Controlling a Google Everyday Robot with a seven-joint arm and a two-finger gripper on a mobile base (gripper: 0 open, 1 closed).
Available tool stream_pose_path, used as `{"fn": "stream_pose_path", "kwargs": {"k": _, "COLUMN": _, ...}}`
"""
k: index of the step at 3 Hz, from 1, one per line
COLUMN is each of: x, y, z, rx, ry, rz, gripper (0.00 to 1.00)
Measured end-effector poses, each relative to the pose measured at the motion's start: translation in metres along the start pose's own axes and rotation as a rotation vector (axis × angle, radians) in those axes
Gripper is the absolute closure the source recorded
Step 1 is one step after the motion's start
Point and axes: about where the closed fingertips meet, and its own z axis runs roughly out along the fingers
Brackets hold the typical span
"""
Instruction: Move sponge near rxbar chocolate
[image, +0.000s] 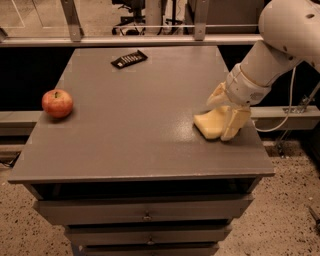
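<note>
The pale yellow sponge (209, 124) lies on the grey table (140, 125) near its right front corner. My gripper (225, 110) comes in from the right on the white arm and is down at the sponge's right end. Its cream fingers (235, 124) are spread, one behind the sponge and one in front, and they hide that end of the sponge. The rxbar chocolate (129, 59), a flat black wrapper with white print, lies at the far middle of the table, well away from the sponge and the gripper.
A red apple (57, 103) sits at the table's left edge. Drawers run below the tabletop. A metal rail and glass stand behind the table. A cable hangs off the arm to the right of the table.
</note>
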Motion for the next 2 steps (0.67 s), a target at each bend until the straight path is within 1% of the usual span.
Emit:
{"fn": "stream_pose_path", "kwargs": {"k": 1, "x": -0.006, "y": -0.008, "z": -0.011, "rx": 0.017, "ry": -0.005, "rz": 0.015, "gripper": 0.66}}
{"fn": "stream_pose_path", "kwargs": {"k": 2, "x": -0.012, "y": -0.019, "z": -0.031, "rx": 0.047, "ry": -0.012, "rz": 0.048, "gripper": 0.89}}
